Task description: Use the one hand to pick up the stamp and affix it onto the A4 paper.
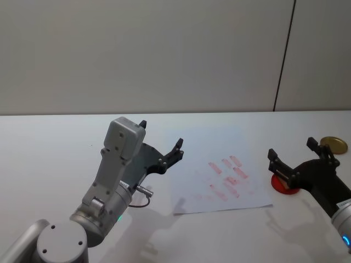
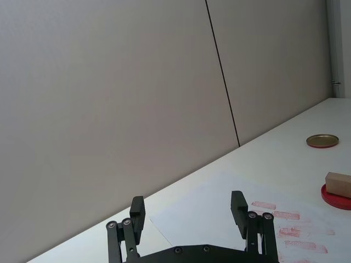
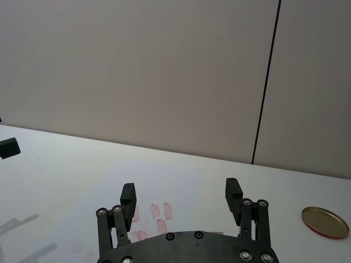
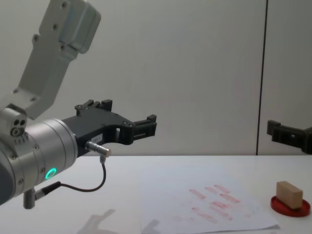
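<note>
We see the right end effector (image 1: 291, 149) hanging in the air over the right side of the surface (image 1: 55, 148), its two black fingers spread wide and holding nothing. From the chest view it sits well above the stamp (image 4: 289, 194), not down around it. The stamp stands on the round red ink pad (image 4: 291, 207), just right of the A4 paper (image 1: 219, 164), which carries a cluster of faint red marks on its right half. The left end effector (image 1: 160, 135) is parked raised above the paper's left part, fingers likewise spread and empty. We judge that the pick is not yet begun, and most of the risk lies in the descent. If the fingers come down off centre, one may strike the top of the block and tip it off the pad, or push block and pad together across the surface (the pad looks light and nothing pins it). A pinch that is too high or too light could let the stamp twist, so that its inked face meets the sheet tilted and prints only an edge. The paper lies loose, so a sideways drag while pressing could slide or crease it. A brass-coloured lid (image 1: 334, 144) lies at the far right and could be knocked by a wide swing.
</note>
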Controlling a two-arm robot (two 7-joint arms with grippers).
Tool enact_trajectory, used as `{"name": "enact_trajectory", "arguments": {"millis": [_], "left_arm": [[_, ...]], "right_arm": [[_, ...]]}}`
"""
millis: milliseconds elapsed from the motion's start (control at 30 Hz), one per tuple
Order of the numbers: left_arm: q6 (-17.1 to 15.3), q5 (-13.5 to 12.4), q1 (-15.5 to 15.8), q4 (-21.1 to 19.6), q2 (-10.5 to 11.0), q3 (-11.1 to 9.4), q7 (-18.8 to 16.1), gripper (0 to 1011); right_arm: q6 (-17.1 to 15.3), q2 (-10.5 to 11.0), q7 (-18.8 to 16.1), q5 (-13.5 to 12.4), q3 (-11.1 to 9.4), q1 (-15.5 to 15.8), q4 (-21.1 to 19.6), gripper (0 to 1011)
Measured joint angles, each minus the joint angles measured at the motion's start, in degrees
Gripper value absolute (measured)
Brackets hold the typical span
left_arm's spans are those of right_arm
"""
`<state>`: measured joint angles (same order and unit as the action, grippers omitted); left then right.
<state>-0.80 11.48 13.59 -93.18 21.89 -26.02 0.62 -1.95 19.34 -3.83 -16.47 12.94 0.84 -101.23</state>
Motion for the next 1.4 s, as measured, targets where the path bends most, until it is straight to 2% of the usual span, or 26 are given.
{"name": "enact_trajectory", "arguments": {"millis": [1200,1400], "left_arm": [[0.0,0.0,0.0,0.0,0.0,0.0,0.0,993],[0.0,0.0,0.0,0.0,0.0,0.0,0.0,993]], "right_arm": [[-0.02,-0.02,0.0,0.02,0.0,-0.02,0.01,1001],[-1.03,-0.31,0.44,0.32,-0.02,-0.47,0.01,1001]]}}
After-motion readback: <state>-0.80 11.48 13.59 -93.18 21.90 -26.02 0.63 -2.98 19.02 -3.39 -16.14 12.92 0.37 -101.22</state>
